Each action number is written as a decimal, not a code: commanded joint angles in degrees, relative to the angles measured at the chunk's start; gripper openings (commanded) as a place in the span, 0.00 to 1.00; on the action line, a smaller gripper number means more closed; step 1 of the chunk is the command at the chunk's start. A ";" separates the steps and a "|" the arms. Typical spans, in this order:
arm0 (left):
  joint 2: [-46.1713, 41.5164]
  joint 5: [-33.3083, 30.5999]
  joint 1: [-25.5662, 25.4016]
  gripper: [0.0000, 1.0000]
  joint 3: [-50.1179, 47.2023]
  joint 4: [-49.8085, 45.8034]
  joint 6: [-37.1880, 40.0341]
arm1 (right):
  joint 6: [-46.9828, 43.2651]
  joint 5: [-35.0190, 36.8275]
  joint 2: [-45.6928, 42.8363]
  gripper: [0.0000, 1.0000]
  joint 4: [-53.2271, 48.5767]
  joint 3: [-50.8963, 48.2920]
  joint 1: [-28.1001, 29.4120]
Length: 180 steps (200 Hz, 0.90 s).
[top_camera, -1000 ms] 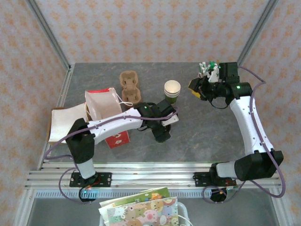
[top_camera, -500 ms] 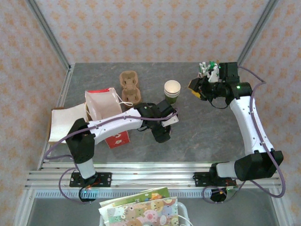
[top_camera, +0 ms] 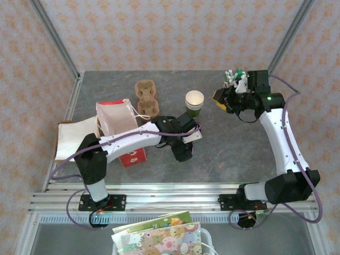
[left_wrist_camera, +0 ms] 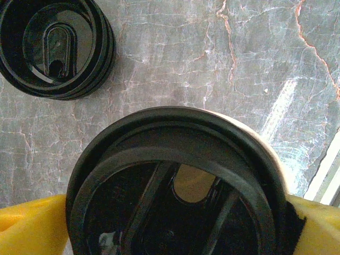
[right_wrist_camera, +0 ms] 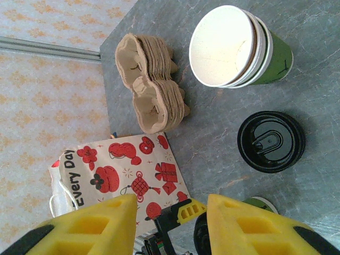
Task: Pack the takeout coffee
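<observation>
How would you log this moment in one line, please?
left gripper: straddling lidded cup, grip unclear | right gripper: open, empty | loose lid: on table | bag: cup not yet inside

Table (top_camera: 234, 151) is topped in grey marble-look sheet with rust veins; a glare streak is seen in the left wrist view. Three sides are closed by walls (top_camera: 175, 32) papered in pale orange floral pattern. Back corners are framed by aluminium posts (top_camera: 53, 37). A slotted rail (top_camera: 175, 197) is fitted along the near edge.

White arm links (top_camera: 281, 133), black joints (top_camera: 289, 186), purple cables (top_camera: 287, 85), yellow end effector fingers (right_wrist_camera: 90, 223).
</observation>
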 commanded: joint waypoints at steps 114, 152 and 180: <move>-3.52 4.23 1.47 0.99 -0.47 -3.05 2.35 | -0.07 0.13 0.74 0.40 0.88 3.57 -0.12; -4.47 3.92 1.72 0.99 -0.45 -2.94 2.21 | -0.52 0.58 1.01 0.41 0.50 3.28 -0.10; -5.16 3.81 2.01 0.99 -0.84 -2.79 1.96 | -0.99 1.28 0.89 0.42 -0.03 3.17 -0.12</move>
